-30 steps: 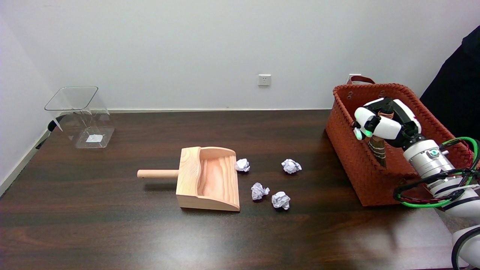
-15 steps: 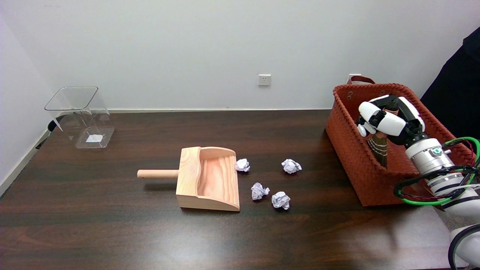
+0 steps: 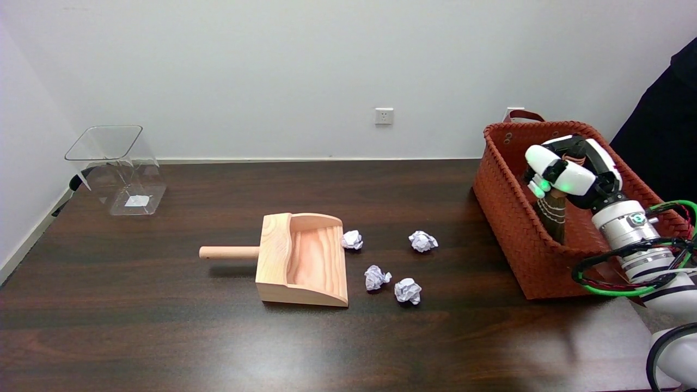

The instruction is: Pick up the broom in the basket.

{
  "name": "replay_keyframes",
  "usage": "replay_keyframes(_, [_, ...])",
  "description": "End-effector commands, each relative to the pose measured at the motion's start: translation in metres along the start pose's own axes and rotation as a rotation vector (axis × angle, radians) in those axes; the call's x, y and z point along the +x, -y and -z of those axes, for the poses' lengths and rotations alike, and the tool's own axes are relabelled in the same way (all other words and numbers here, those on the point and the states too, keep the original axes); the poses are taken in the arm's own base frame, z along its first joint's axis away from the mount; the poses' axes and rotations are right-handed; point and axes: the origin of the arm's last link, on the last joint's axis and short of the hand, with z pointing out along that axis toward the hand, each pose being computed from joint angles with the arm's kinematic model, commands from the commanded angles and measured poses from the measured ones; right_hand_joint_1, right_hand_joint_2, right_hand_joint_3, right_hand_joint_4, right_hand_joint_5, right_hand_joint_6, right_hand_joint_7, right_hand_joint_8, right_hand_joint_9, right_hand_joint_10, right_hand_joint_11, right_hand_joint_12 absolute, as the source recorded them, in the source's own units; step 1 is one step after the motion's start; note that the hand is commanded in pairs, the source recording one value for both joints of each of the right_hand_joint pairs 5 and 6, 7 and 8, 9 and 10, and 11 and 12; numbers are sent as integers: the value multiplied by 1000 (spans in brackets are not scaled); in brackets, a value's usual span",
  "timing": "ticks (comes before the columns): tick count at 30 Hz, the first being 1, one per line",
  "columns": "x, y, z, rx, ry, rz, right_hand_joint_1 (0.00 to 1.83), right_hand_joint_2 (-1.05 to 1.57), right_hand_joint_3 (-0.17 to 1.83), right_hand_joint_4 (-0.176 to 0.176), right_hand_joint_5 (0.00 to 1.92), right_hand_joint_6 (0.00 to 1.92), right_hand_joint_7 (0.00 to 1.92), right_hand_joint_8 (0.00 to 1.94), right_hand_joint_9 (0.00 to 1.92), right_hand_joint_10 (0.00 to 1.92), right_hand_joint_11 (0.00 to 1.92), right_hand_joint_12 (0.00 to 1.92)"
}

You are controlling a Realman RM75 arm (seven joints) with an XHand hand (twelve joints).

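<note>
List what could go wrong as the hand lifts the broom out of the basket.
1. The right hand grips only the top of the broom, whose bristle end hangs low inside the basket; it may swing or slip in the grip.
2. The bristles sit close to the basket's near wall, so a sideways pull could snag the rim and drag or tip the basket.
3. Once clear, a low swing could scatter the paper balls nearby.

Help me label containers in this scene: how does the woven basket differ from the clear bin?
The orange-brown basket is opaque and woven; the clear bin is see-through plastic with smooth walls. The basket stands upright at the table's right; the bin leans tilted at the far left. The basket holds the broom, gripped by the right hand; the bin shows only a small white patch at its bottom. Both are open-topped and rest on the dark table.
</note>
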Motion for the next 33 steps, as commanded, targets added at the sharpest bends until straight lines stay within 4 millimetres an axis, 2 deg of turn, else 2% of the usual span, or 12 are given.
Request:
replay_keyframes(1, [5,-3,-4,33,-39,-31,1143,23,1153,0,1920,1920,1920,1920,1920,1920,1721,1721])
replay_keyframes(3, [5,-4,-6,33,-38,-34,1181,-113,1171,0,1920,1920,1920,1920,1920,1920,1730,1730])
replay_keyframes(14, [6,-5,-12,46,-47,-26,1252,-113,1102,0,1920,1920,1920,1920,1920,1920,1821,1821])
replay_keyframes(17, [6,-3,-14,54,-46,-25,1348,126,986,0,1920,1920,1920,1920,1920,1920,1803,1803])
replay_keyframes(18, [6,-2,-15,58,-46,-24,1405,309,915,0,1920,1920,1920,1920,1920,1920,1803,1803])
replay_keyframes(19, [6,-1,-15,62,-47,-24,1418,353,910,0,1920,1920,1920,1920,1920,1920,1803,1803])
replay_keyframes(20, [7,-1,-15,64,-48,-24,1477,584,918,0,1920,1920,1920,1920,1920,1920,1807,1807])
replay_keyframes(22, [7,-1,-16,66,-49,-29,1529,827,928,0,1920,1920,1920,1920,1920,1920,1817,1817])
replay_keyframes(25, [7,-2,-16,62,-62,-53,1527,1153,699,0,1920,1920,1920,1920,1920,1920,1833,1833])
replay_keyframes(28, [6,-3,-17,65,-64,-74,1462,1348,533,0,1920,1920,1920,1920,1920,1920,1839,1839])
replay_keyframes(33, [4,2,-21,84,-63,-79,1402,1456,440,0,1920,1920,1920,1920,1920,1920,1839,1839])
